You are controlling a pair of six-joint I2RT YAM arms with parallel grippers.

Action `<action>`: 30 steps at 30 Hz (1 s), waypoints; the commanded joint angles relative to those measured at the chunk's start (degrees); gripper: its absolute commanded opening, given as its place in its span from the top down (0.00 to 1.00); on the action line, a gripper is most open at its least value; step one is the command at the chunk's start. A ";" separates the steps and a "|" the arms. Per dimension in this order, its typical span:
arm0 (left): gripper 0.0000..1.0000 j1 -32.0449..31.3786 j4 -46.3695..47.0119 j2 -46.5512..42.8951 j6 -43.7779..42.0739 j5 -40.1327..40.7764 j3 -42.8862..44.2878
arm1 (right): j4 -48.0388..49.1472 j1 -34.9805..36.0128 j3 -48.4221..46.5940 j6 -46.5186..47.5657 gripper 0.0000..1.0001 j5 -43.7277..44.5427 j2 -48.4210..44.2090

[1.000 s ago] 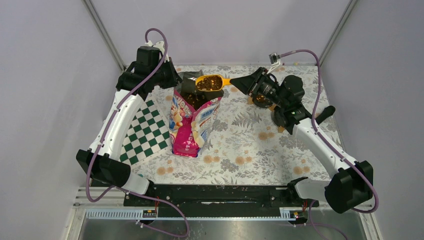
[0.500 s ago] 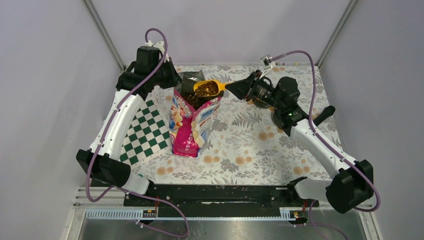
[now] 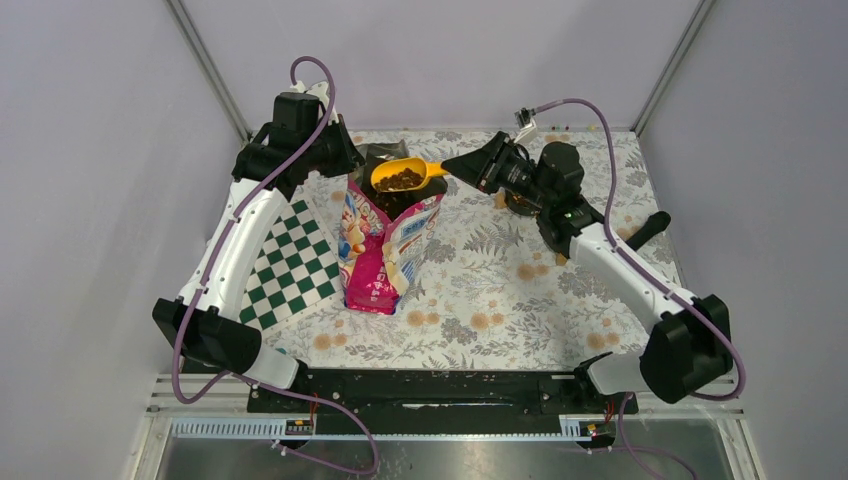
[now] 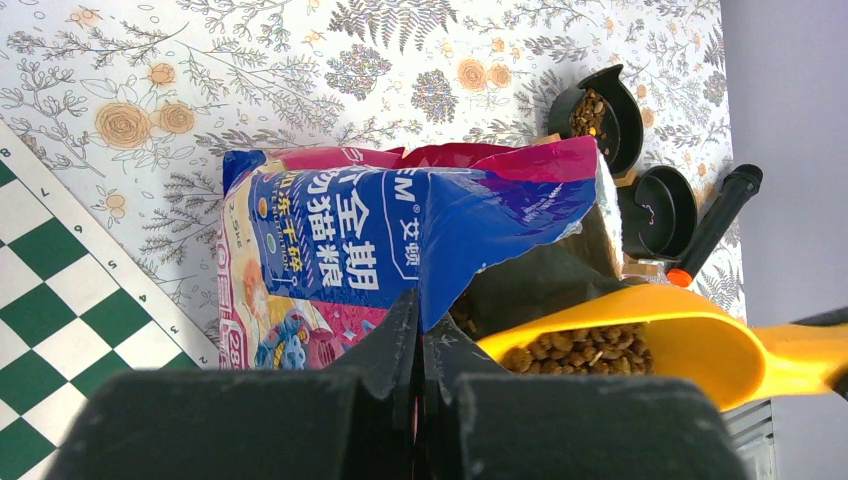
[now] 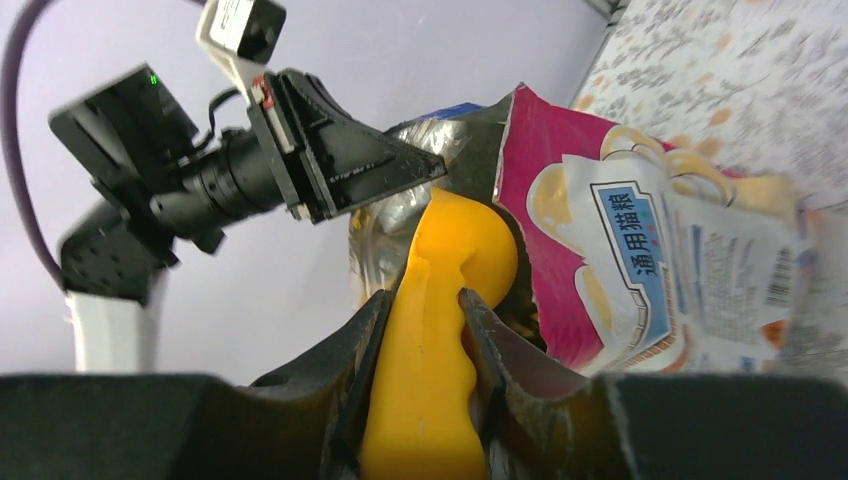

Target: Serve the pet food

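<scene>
Loaded scoop [image 3: 403, 176] over the bag [image 3: 385, 245] mouth.
Right gripper [image 5: 420, 300] clamped on the orange handle, kibble [image 4: 585, 352] heaped in the scoop; left gripper [image 4: 418, 310] pinching the bag's torn rim. Black bowls [image 4: 665, 205] beyond the bag, one holding kibble. Scoop further left than a second ago.

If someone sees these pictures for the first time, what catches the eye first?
The orange scoop, filled with brown kibble, which the right gripper holds at the mouth of the pink-and-blue bag mid-table. The left gripper pinches the bag's rim, and a green-and-white checkered mat lies to its left.
</scene>
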State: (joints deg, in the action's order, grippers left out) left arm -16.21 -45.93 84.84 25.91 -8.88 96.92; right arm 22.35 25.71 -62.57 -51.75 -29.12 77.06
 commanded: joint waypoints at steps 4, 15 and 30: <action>1.00 0.39 9.37 -2.01 0.71 -2.01 2.80 | 15.74 -1.06 2.44 -23.40 1.00 -0.47 3.56; 1.00 0.96 9.35 -3.20 0.54 -1.87 1.78 | 20.47 -4.89 6.93 -29.10 1.00 1.86 -0.61; 1.00 1.35 9.39 -4.04 0.98 -2.40 0.09 | 36.06 -21.86 24.15 -37.79 1.00 0.15 -6.32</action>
State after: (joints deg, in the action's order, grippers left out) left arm -15.33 -45.84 84.68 25.93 -9.34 96.62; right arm 50.89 6.44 -40.69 -86.94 -28.62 74.24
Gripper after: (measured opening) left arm 0.010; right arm 0.349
